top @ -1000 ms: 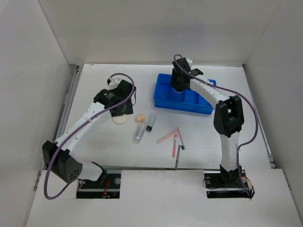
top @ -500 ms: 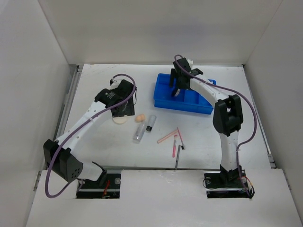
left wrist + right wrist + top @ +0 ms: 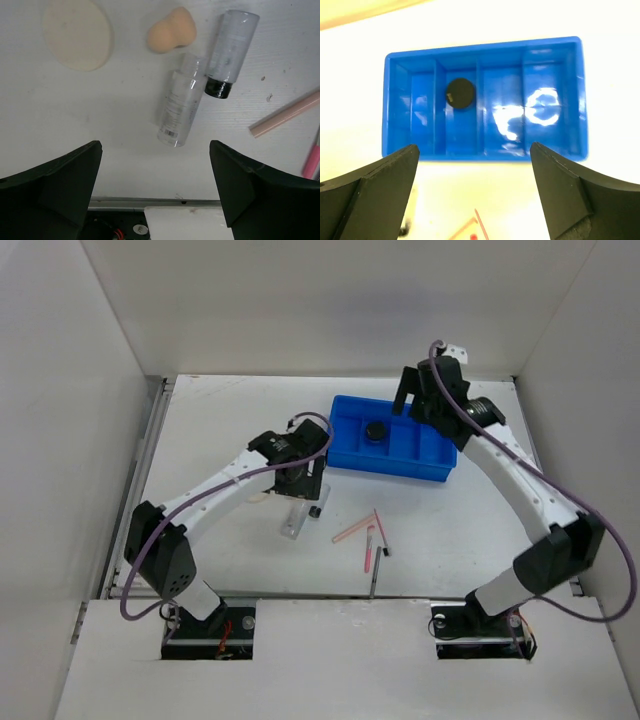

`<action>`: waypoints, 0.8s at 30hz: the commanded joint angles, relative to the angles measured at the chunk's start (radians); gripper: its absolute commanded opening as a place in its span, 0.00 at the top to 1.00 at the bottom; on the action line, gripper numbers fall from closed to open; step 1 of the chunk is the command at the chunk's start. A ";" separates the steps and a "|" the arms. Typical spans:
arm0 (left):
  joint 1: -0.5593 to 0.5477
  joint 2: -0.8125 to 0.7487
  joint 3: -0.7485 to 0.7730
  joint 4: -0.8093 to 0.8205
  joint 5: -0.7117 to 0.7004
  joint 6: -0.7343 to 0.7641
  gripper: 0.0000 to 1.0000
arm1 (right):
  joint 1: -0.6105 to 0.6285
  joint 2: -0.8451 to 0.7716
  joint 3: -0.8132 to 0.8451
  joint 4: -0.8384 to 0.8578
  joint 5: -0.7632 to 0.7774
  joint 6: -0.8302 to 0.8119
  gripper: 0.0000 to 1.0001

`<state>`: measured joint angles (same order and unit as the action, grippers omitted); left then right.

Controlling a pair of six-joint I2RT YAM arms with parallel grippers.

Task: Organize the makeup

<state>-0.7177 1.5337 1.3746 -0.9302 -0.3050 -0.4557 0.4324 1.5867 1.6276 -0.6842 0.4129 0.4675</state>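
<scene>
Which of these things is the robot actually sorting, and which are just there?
Being sorted: puff, sponge, clear tube, dark-capped vial, pencils, black jar.
Not makeup: blue tray, which holds the jar; table.

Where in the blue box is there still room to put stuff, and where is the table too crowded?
The blue tray has three bare compartments: one left of the round black jar, two right of it. The table is crowded where puff, sponge, clear tube and vial cluster, pencils just beside.
</scene>
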 commanded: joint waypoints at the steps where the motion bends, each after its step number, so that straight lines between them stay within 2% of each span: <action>1: -0.040 0.043 -0.012 0.051 0.015 0.028 0.14 | 0.002 -0.094 -0.100 -0.009 0.037 -0.003 0.02; 5: -0.049 0.094 -0.057 0.111 0.026 0.028 0.17 | 0.002 -0.165 -0.147 -0.044 0.037 0.019 0.02; 8: -0.039 0.140 -0.111 0.177 0.087 0.040 0.19 | 0.002 -0.185 -0.169 -0.057 0.037 0.019 0.02; 11: -0.039 0.195 -0.146 0.189 0.112 0.040 0.21 | 0.002 -0.185 -0.169 -0.066 0.046 0.019 0.02; 18: -0.039 0.216 -0.224 0.278 0.124 0.031 0.24 | 0.002 -0.185 -0.169 -0.066 0.046 0.019 0.02; 22: -0.026 0.244 -0.247 0.301 0.092 0.011 0.36 | 0.002 -0.185 -0.169 -0.066 0.055 0.019 0.02; 24: -0.026 0.244 -0.256 0.310 0.061 0.002 0.48 | 0.002 -0.185 -0.169 -0.066 0.055 0.019 0.02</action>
<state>-0.7509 1.7790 1.1336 -0.6468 -0.1993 -0.4370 0.4324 1.4208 1.4559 -0.7525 0.4423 0.4789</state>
